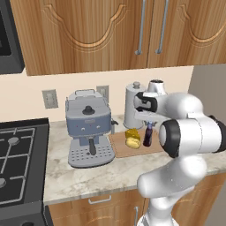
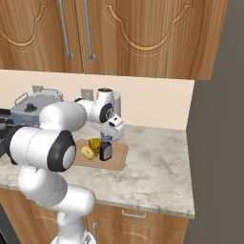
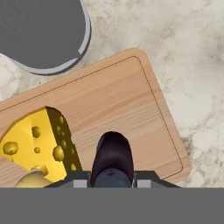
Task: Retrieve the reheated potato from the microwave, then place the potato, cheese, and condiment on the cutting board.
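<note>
Potato (image 1: 132,142) is sitting on the cutting board (image 1: 152,149) already, and the cheese (image 1: 132,133) is sitting right behind it, on the far side, pretty much touching it. The board is lying flat on the marble desk (image 1: 88,174), just right of the grey coffee machine (image 1: 88,128) and in front of the tall silver canister (image 1: 134,105) by the wall.

The condiment bottle (image 2: 105,151), a small dark purple thing, is standing upright on the board just right of the cheese and potato. The hand (image 2: 106,139) is coming straight down over it and is clenched around the bottle's top, so it's grasping the condiment bottle. In the hand view you're looking down along the bottle (image 3: 112,161) between the two fingertips, with the holey yellow cheese (image 3: 37,145) on the left, a sliver of the potato (image 3: 33,180) at the bottom left, and the board's (image 3: 113,100) rounded corner off to the right. I can't really tell from any angle whether the bottle's base is resting on the wood or hanging a hair above it.

A corner of the black microwave (image 1: 9,42) is peeking in at the top left of the left base view, above the stove (image 1: 20,159).
</note>
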